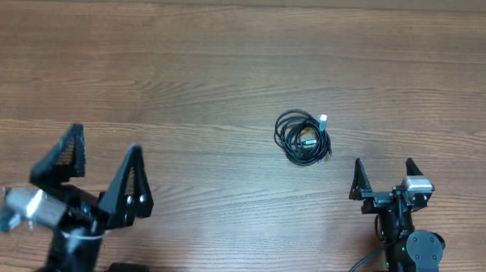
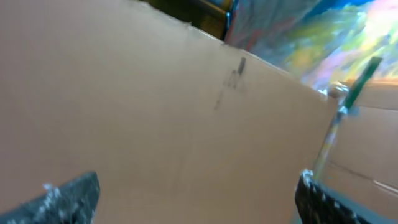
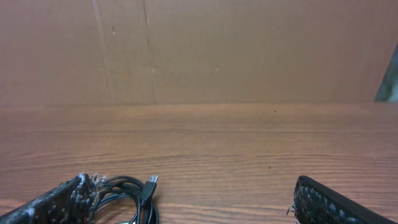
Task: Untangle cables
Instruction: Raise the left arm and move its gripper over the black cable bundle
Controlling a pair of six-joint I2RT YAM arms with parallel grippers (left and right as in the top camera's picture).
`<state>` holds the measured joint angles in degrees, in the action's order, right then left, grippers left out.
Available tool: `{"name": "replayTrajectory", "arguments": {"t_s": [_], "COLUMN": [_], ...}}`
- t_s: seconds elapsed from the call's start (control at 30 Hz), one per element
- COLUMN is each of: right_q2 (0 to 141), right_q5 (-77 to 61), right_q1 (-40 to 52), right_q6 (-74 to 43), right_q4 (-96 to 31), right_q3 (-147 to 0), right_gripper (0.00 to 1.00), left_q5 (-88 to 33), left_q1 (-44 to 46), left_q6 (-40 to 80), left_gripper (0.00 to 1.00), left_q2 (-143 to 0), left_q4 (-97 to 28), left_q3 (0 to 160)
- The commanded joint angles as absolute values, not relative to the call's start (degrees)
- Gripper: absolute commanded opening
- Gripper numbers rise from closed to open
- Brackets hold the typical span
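Overhead and right wrist, the cables' [image 1: 303, 140] seemingly silvery tip [image 1: 322, 120]

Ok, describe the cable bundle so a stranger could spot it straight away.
On the wooden table, look right of centre, just ahead of the right tool. The cables lie there as one small black coil, a silvery-white plug poking out.

The cables [image 1: 302, 144] are lying black, one plug tip [image 1: 323, 120] shining silvery-white; the table [image 1: 146, 73] is showing brown, streaky wood grain, the cardboard wall [image 3: 249, 50] looking plain tan.
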<state>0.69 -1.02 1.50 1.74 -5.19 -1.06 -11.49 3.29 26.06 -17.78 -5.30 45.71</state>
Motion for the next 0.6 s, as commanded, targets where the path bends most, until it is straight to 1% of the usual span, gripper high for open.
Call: {"name": "replayTrajectory", "arguments": {"t_s": [0.0, 0.1, 0.13, 0.2, 0.27, 0.37, 0.47, 0.5, 0.57], "right_q2": [0.16, 0.16, 0.16, 0.16, 0.16, 0.16, 0.16, 0.16, 0.16], "right_q5": [-0.27, -0.27, -0.27, -0.27, -0.27, -0.27, -0.25, -0.27, -0.27], "right_q1": [1.21, 1.21, 1.21, 1.21, 1.21, 1.21, 1.21, 1.21, 1.21], "right_q6": [1.98, 1.98, 1.98, 1.98, 1.98, 1.98, 1.98, 1.98, 1.98], "right_q4": [-4.84, -4.86, -4.84, -4.86, -4.86, -4.86, -4.84, -4.84, -4.86], "right_q3": [-0.49, -0.49, -0.49, -0.49, -0.49, -0.49, -0.49, -0.49, -0.49], "right_gripper": [1.00, 1.00, 1.00, 1.00, 1.00, 1.00, 1.00, 1.00, 1.00], "left_q5": [-18.55, -19.11, -19.14, -19.38, -21.69, -30.57, -41.71, -41.87, -37.39], "left_q1": [3.36, 3.36, 3.38, 3.40, 3.40, 3.40, 3.97, 4.69, 7.11], "left_q6": [19.00, 15.44, 14.70, 14.76, 14.81, 15.81, 12.05, 11.88, 14.33], "left_gripper": [1.00, 1.00, 1.00, 1.00, 1.00, 0.99, 1.00, 1.00, 1.00], "left_q2": [-30.94, -41.98, -46.68, -53.91, -60.31, -67.48, -72.27, -73.58, -75.77], "left_q4": [-18.94, -35.88, -43.55, -54.41, -62.26, -69.47, -68.99, -68.97, -69.36], "left_q3": [62.61, 76.95, 82.74, 91.20, 97.73, 103.39, 104.47, 104.51, 104.53]}}
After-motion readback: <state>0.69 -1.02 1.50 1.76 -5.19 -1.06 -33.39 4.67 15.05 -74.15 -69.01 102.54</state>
